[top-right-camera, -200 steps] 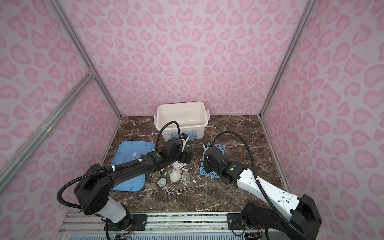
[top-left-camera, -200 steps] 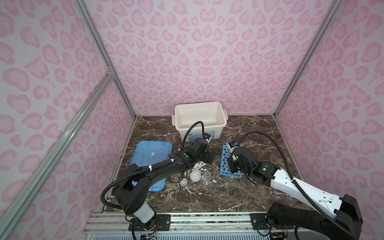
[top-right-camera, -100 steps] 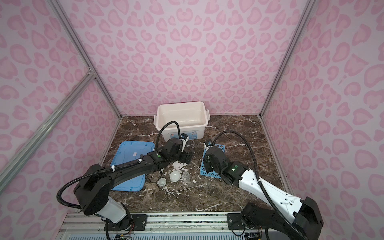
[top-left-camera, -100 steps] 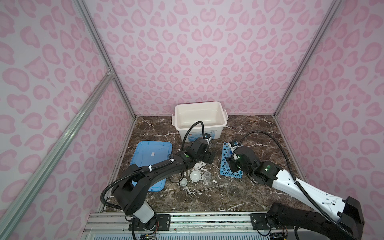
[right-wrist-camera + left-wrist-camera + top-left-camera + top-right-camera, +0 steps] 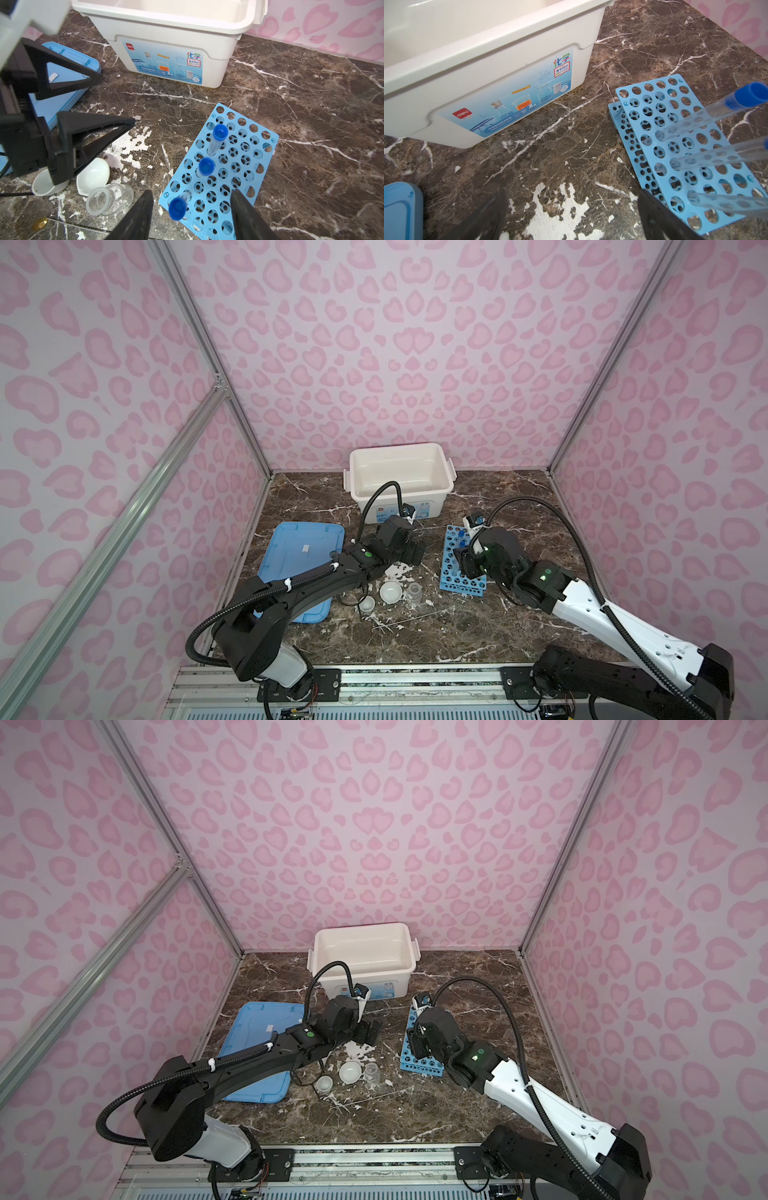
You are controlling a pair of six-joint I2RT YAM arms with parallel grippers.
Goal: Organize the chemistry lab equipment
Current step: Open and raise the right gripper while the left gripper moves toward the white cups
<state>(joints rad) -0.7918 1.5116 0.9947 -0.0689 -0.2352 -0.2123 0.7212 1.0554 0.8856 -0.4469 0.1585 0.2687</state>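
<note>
The blue rack lies on the marble with three clear blue-capped tubes standing in it. My right gripper is open over its near end, and the nearest tube stands untouched between the jaws. In both top views the right gripper hovers over the rack. My left gripper is open over bare marble left of the rack and holds nothing. Below it sit a white shallow dish, a white cup and a small clear beaker. A black wire ring stand is partly hidden under the left arm.
The large white storage box stands open at the back. A flat blue lid lies at the left, partly under the left arm. A thin metal spoon lies in front of the dishes. Pink walls close three sides.
My right gripper has opened and let go of the nearest tube, which now stands in the rack. The left arm has moved slightly up and to the left.
</note>
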